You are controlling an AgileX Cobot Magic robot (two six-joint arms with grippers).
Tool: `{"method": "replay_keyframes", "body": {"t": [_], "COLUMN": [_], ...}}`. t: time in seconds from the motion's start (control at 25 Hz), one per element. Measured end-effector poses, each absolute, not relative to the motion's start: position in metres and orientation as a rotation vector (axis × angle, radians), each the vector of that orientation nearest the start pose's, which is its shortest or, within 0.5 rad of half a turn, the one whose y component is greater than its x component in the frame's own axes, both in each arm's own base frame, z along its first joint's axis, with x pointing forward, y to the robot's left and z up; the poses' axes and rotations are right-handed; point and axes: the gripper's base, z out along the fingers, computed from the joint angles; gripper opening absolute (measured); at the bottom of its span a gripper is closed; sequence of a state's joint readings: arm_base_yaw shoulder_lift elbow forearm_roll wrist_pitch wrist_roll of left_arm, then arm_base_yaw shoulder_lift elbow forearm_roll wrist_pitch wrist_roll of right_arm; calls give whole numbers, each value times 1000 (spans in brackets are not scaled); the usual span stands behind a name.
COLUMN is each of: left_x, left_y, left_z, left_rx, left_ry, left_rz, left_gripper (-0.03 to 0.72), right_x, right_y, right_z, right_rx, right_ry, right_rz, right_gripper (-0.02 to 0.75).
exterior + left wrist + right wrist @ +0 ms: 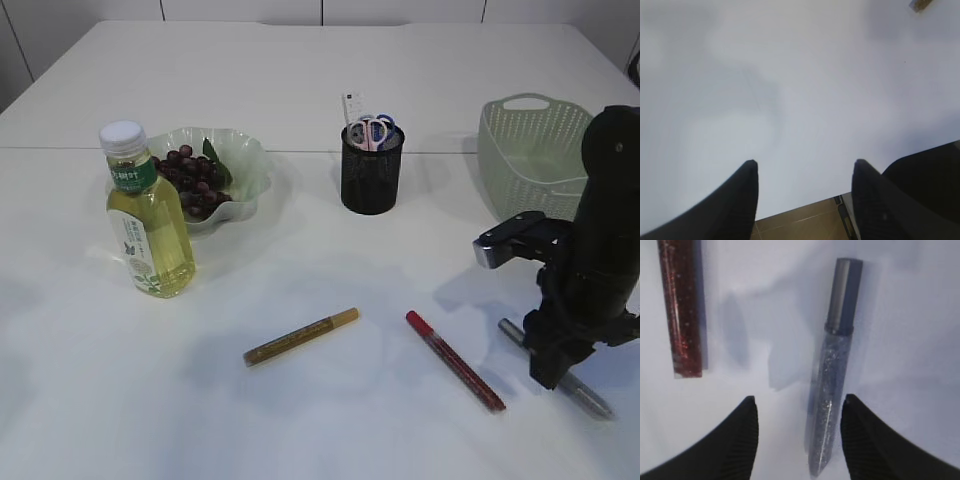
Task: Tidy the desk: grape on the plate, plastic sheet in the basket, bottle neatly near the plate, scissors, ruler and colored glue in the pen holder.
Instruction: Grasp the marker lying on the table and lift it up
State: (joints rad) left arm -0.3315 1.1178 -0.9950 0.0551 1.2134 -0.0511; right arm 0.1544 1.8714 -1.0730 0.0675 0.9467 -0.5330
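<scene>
Three glue pens lie loose on the tabletop (pixel 300 80): gold pen (pixel 301 337), red pen (pixel 455 360), silver pen (pixel 572 384). Rest of the tidy looks largely done: grapes (pixel 190 178) sit on the plate (pixel 250 160), bottle (pixel 148 212) stands upright just beside it, scissors (pixel 371 131) and what looks like the ruler (pixel 353 106) stand in the holder (pixel 371 170). Basket (pixel 530 145) at far right; cannot tell whether a sheet is inside.

Step in hand, as I judge it: picking up the silver pen. Right gripper (pixel 799 427) hangs low over it, jaws wide, one on each side of the pen's lower barrel, not closed on it. In the right wrist view the pen runs nearly along the gap, dark cap pointing away, with the red pen well off to the left.

Left gripper (pixel 805 192) sits back at the tabletop edge, jaws wide and empty, only bare surface beneath; out of sight in the exterior view.

Next move likely calls for a short descent, then closing across the barrel. The pen is thin and round, so it may roll if one jaw touches first. After that, lift and carry to the holder, tip it upright, and drop it clear of the scissor handles.
</scene>
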Motion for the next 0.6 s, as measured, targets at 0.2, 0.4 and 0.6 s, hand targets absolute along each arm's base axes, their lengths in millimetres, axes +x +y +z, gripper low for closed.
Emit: {"method": "replay_keyframes", "body": {"t": [0.2, 0.4, 0.6], "left_x": [182, 182, 182], "left_y": [-58, -58, -58], "left_z": [321, 321, 321], "left_rx": [409, 409, 409], "left_ry": [2788, 2788, 2788], "left_rz": [-11, -11, -11], "left_gripper": [435, 434, 434], "right_x": [323, 333, 334], "right_y": [54, 55, 55], "right_z": [138, 141, 141], "right_rx": [-999, -988, -987], "right_ry": [3061, 3039, 3039], "right_rz": [85, 69, 67], "right_gripper": [423, 423, 423]}}
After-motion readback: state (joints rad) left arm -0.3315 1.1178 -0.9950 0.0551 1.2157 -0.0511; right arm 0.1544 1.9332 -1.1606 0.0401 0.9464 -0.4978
